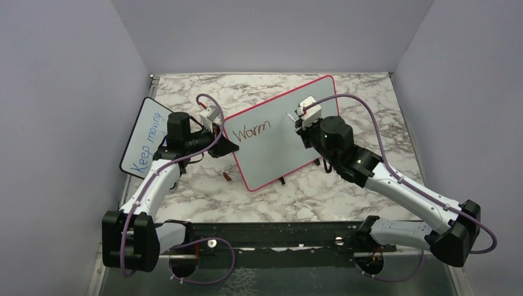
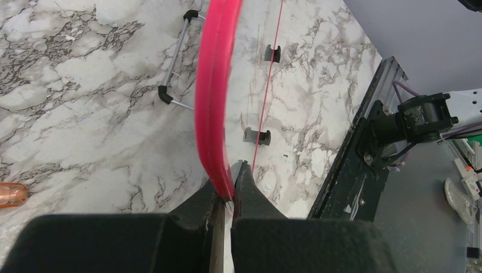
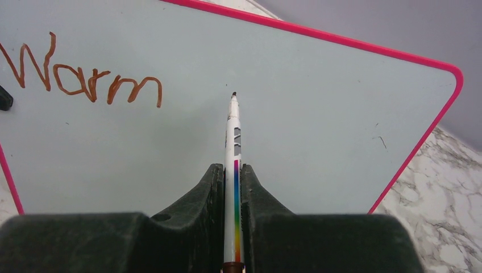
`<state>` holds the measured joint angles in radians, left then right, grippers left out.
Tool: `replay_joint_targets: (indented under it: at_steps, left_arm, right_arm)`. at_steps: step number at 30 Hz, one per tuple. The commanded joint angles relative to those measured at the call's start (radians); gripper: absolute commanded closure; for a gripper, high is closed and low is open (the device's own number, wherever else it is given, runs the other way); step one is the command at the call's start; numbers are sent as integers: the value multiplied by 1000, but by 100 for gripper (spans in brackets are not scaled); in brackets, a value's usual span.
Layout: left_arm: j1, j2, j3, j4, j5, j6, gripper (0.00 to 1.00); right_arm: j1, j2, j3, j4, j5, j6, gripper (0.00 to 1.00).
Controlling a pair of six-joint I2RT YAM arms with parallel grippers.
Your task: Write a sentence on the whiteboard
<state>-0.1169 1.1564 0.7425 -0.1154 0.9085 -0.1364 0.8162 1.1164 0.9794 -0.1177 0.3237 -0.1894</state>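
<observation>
The whiteboard (image 1: 280,132) with a pink-red frame stands tilted on the marble table. It carries one red-brown word of the sentence, "Warm" (image 1: 253,131), also seen in the right wrist view (image 3: 85,77). My left gripper (image 1: 223,147) is shut on the board's left edge (image 2: 213,114). My right gripper (image 1: 302,120) is shut on a white marker with a rainbow stripe (image 3: 235,153). The marker's tip (image 3: 233,94) points at the board's surface to the right of "Warm"; I cannot tell whether it touches.
A smaller board with blue writing "Keep moving" (image 1: 145,139) leans at the left behind the left arm. A brown marker cap (image 1: 227,176) lies on the table by the whiteboard's lower left corner, also in the left wrist view (image 2: 11,194). Grey walls enclose the table.
</observation>
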Motion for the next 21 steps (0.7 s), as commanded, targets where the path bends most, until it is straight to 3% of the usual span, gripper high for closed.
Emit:
replay_joint_targets:
  at_steps: [1, 21]
  left_arm:
    - [16, 31, 0, -87, -151, 127, 100]
    - [18, 51, 9, -93, -137, 132, 100]
  right_arm:
    - [-4, 22, 43, 48, 26, -25, 99]
    - [-3, 75, 65, 80, 48, -45, 100]
